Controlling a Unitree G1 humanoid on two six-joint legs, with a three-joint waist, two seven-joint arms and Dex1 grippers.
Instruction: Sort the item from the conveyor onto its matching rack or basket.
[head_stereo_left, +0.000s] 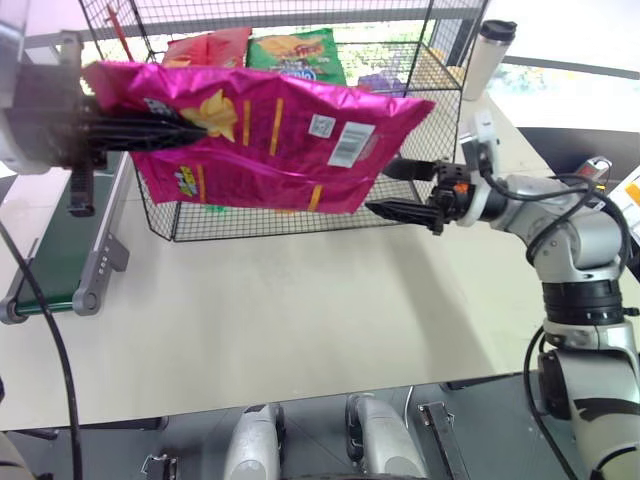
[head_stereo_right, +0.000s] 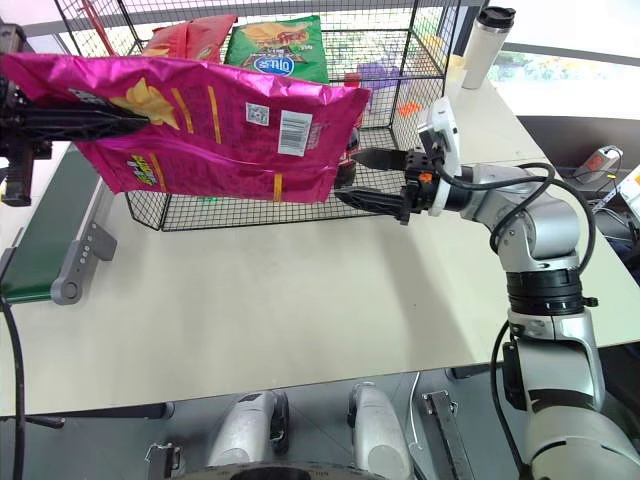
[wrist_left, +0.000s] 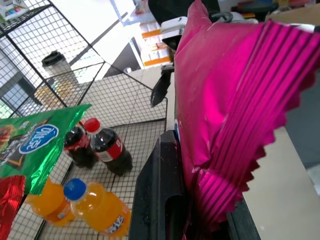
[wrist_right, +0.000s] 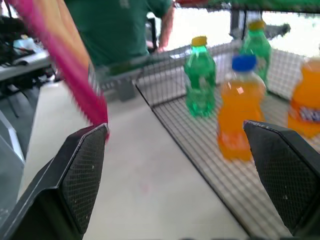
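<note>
Pale table (head_stereo_left: 300, 320), wire rack (head_stereo_left: 420, 90) at far side, conveyor (head_stereo_left: 50, 260) at left. Left gripper (head_stereo_left: 150, 130) clamped on pink chip bag (head_stereo_left: 270, 140), held aloft before rack. Right gripper (head_stereo_right: 375, 180) spread wide, empty, near bag's right end. Bag off conveyor; passing to right gripper.

Magenta chip bag (head_stereo_left: 270, 140) with yellow stripes; black wire rack (head_stereo_left: 300, 215); dark green conveyor (head_stereo_left: 45, 255)

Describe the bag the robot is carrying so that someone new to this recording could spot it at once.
Look in front of the black wire rack on the pale table: the pink chip bag hangs in the air there, clamped at one end by the left gripper. Unlike the red chip bags and green chip bag lying on the rack, it is magenta with yellow stripes and a white barcode patch.
</note>
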